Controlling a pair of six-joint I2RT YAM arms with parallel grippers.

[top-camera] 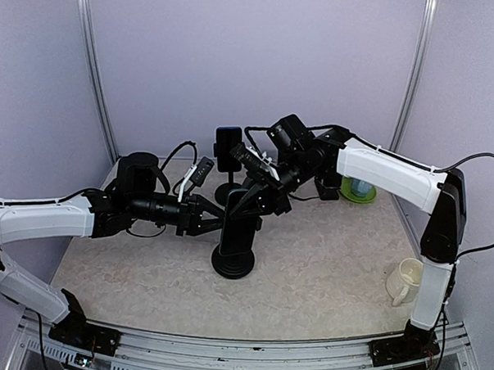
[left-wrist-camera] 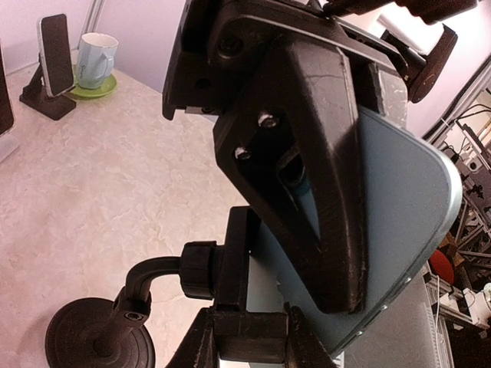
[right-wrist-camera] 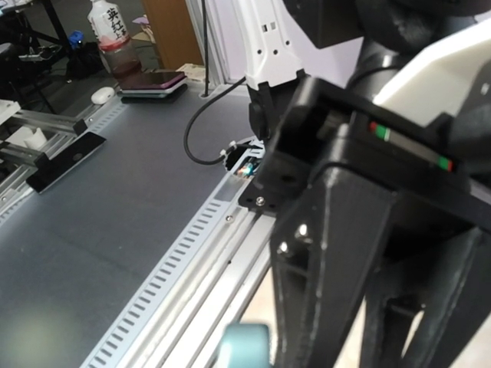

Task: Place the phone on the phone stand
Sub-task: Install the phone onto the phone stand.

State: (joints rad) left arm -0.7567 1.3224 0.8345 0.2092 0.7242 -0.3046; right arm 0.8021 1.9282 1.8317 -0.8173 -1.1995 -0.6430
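The phone [left-wrist-camera: 406, 222] is a thin blue-grey slab, and my right gripper [top-camera: 259, 198] is shut on it, one black finger [left-wrist-camera: 322, 192] lying across its back. It leans against the cradle of the black phone stand [left-wrist-camera: 230, 261], whose bent arm runs down to a round base [top-camera: 233, 262]. My left gripper [left-wrist-camera: 249, 308] is shut on the cradle's lower block, a fingertip on each side. In the right wrist view only a blue-grey corner of the phone [right-wrist-camera: 245, 346] shows, beside the right gripper [right-wrist-camera: 387, 330].
A second phone on its own stand [top-camera: 228, 147] is at the back centre. A cup on a green saucer [top-camera: 357, 190] sits at the back right. A white mug [top-camera: 403, 278] stands near the right arm's base.
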